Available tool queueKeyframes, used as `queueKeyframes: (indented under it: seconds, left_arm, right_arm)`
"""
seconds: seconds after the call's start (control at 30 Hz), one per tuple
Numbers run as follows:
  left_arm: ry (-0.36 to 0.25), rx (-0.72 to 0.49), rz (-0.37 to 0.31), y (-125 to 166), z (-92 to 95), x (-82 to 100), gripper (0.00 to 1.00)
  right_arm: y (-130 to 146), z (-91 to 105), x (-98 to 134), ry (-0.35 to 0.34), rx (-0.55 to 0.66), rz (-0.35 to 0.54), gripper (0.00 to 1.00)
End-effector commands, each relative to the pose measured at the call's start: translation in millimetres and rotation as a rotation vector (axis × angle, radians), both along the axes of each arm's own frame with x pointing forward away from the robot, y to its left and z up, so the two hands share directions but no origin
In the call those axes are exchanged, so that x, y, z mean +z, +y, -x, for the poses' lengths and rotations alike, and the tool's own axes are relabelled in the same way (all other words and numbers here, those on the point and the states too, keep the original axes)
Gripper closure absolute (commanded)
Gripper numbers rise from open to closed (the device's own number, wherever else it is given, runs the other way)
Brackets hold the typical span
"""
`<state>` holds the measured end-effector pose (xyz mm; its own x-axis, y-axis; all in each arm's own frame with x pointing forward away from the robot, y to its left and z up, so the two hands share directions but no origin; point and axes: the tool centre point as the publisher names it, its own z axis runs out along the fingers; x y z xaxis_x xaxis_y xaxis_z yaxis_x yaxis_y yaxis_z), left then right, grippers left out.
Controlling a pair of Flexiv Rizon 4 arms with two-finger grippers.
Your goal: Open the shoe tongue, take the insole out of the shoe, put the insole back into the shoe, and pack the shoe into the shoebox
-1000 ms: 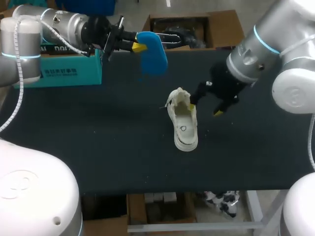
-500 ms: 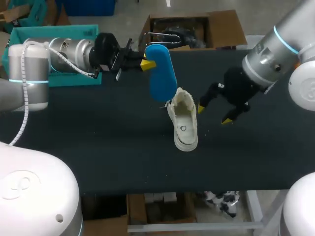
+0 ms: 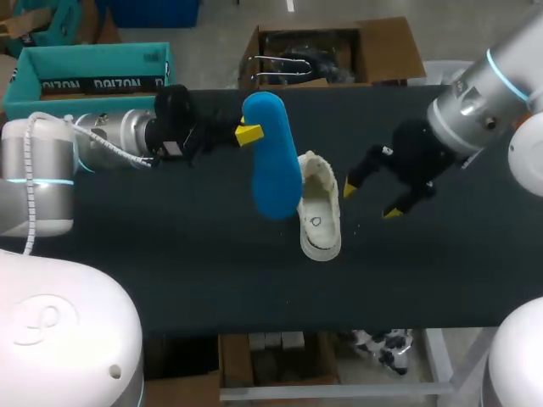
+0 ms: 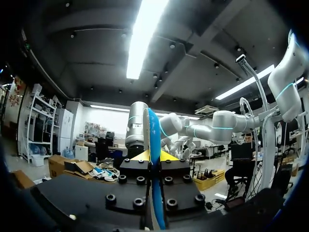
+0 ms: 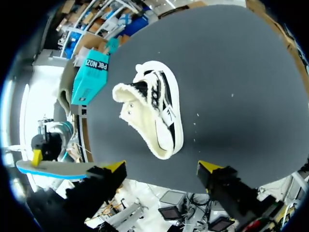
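My left gripper [image 3: 249, 133] is shut on the heel end of a blue insole [image 3: 273, 161], which hangs over the table just left of the shoe. The cream shoe [image 3: 318, 208] lies on the dark table, its opening facing up. In the left wrist view the insole [image 4: 153, 130] stands edge-on between the yellow tips of the left gripper [image 4: 153, 155]. My right gripper [image 3: 371, 199] hovers open a little to the right of the shoe, holding nothing. From the right wrist, the shoe [image 5: 152, 113] lies ahead of the right gripper [image 5: 161, 166], with the insole [image 5: 53, 169] off to one side.
The teal shoebox [image 3: 93, 72] stands at the back left, and shows behind the shoe as the shoebox [image 5: 91, 75] in the right wrist view. Bare table [image 3: 170, 254] stretches in front of and to both sides of the shoe.
My left arm has swung the insole down and to the right, from the back of the table to beside the shoe. My right gripper has drawn back to the right, away from the shoe.
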<state>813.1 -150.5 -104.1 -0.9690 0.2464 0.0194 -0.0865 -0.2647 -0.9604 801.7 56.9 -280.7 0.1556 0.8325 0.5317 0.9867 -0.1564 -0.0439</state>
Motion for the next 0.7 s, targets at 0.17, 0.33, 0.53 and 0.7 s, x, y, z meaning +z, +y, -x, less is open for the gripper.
queueKeyframes:
  seconds: [0.17,0.33,0.53,0.7]
  left_arm:
    - [0.049,0.09,-0.04,-9.1,14.5,2.3,1.0]
    - [0.049,0.09,-0.04,-9.1,14.5,2.3,1.0]
    - [0.049,0.09,-0.04,-9.1,14.5,2.3,1.0]
    - [0.049,0.09,-0.04,-9.1,14.5,2.3,1.0]
  right_arm:
    - [-12.7,7.4,13.1,0.256,-0.204,-0.137,0.0]
    - [-9.9,14.1,18.8,0.274,-0.24,-0.112,0.0]
    - [-9.9,14.1,18.8,0.274,-0.24,-0.112,0.0]
    - [-7.6,9.3,17.0,0.305,-0.251,-0.134,0.0]
